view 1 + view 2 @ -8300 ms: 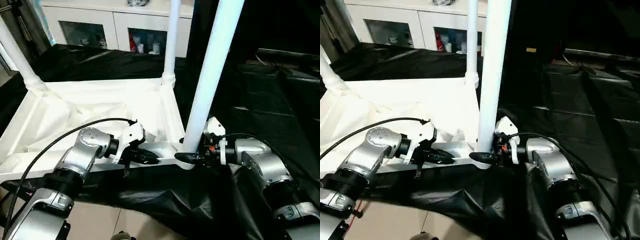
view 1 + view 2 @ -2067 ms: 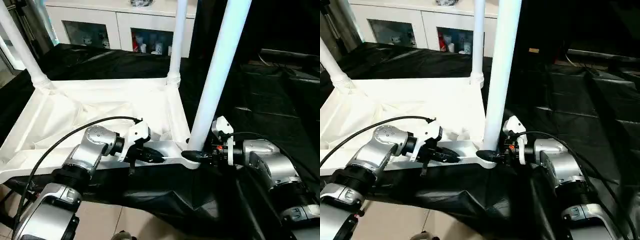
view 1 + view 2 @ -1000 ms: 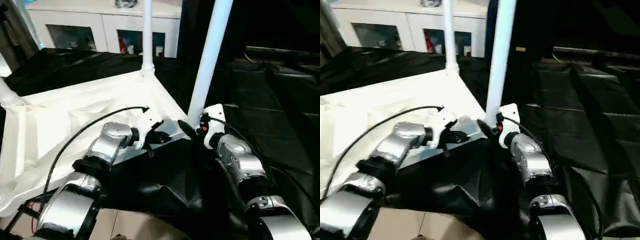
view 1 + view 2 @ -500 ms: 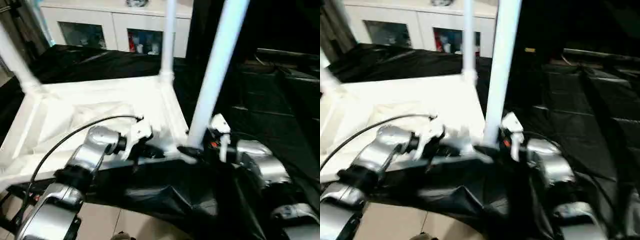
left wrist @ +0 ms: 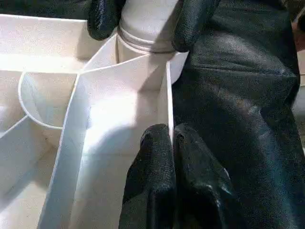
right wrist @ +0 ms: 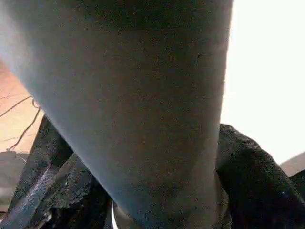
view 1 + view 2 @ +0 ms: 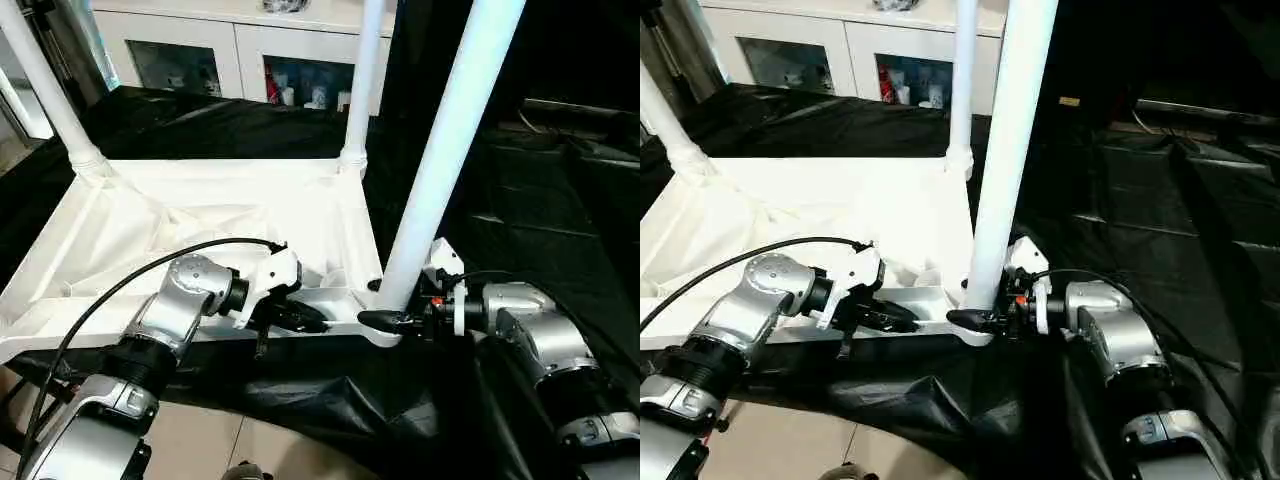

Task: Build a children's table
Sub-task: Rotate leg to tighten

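- Black sheeting (image 7: 520,220) covers the work surface where the children's table (image 7: 200,215) lies upturned, three legs showing, all socketed.
- Left gripper (image 5: 172,143), pinched on the tabletop's rim wall, steadies it.
- Right gripper (image 7: 385,320) clasps the nearest leg (image 7: 445,150) at its socket, seemingly seating it.

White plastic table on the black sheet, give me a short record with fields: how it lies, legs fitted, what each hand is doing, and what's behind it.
table position: white plastic table top lies upside down, ribbed underside up, on a black sheet
legs fitted: three long white tubular legs in view stand in corner sockets: near leg, far leg, far-left leg
left hand: shut on the table top's thin near rim wall
right hand: black fingers either side of the near leg's base at its socket
background: white cabinet with glass doors
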You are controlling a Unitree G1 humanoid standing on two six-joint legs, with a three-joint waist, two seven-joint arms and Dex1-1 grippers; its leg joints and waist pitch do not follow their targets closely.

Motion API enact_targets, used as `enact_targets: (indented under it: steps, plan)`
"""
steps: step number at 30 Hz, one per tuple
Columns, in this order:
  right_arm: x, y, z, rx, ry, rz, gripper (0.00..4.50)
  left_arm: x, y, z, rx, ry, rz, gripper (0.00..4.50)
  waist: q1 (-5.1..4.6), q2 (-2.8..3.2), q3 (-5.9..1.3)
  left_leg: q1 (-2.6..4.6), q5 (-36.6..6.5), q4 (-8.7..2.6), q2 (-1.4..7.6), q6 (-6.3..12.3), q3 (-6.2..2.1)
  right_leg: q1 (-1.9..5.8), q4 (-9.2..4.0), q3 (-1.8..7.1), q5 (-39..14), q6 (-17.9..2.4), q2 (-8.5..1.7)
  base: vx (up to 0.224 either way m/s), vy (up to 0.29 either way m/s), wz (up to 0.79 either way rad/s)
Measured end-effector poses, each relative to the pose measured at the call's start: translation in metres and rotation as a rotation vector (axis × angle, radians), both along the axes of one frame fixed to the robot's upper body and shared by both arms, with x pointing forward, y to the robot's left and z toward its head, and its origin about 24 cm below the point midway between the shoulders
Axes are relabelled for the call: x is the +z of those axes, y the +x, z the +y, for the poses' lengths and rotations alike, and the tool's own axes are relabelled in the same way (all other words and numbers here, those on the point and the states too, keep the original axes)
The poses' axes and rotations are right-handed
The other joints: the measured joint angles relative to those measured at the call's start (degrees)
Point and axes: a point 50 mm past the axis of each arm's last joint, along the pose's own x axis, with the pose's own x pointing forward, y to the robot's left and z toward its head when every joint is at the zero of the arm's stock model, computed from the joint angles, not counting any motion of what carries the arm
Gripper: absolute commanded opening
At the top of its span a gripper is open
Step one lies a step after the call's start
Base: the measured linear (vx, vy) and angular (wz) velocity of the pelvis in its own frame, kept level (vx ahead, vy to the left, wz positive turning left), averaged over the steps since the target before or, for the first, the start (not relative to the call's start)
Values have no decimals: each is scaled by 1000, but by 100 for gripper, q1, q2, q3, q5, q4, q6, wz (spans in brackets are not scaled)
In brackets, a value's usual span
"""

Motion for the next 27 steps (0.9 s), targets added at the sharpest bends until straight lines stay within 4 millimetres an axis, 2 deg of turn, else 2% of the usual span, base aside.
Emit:
enact_targets:
  steps: [7,13,17,20,23,25,27]
  plan:
    - [-3,1,5,-86,2,-4,262,-1,4,-7,57,-7,-2,0,-4,-3,-1,9,0,0,-1,-1,0,5,2,1,1,1,-1,0,0,0]
    - [-11,19,14,-392,9,-32,258,-4,18,-17,222,-4,-24,0,-134,-23,-6,29,1,0,-2,-4,-1,20,2,1,-8,30,-1,0,0,0]
    - [-12,41,25,-727,11,-24,257,-4,32,-39,378,-5,-50,0,-232,-46,-3,33,3,3,-5,-8,-2,20,-3,3,-6,29,-1,0,0,0]
    - [-12,46,28,-819,21,-36,257,-4,35,-46,415,-10,-47,0,-272,-47,-4,30,3,2,-5,-8,-2,19,-3,3,-6,29,-2,0,0,0]
    - [-11,47,31,-821,21,-53,257,-3,36,-45,420,-15,-48,0,-280,-45,-5,29,3,-12,-5,-8,-2,16,-1,2,5,11,-1,0,0,0]
    - [-10,48,32,-815,20,-51,313,-3,36,-45,419,-16,-48,0,-282,-45,-5,29,4,-15,-5,-7,-2,15,-1,2,8,6,-1,0,0,0]
    - [-10,47,32,-804,24,-48,327,-3,36,-44,416,-17,-45,0,-289,-44,-5,28,4,-15,-5,-7,-1,15,-2,2,8,6,-1,0,0,0]
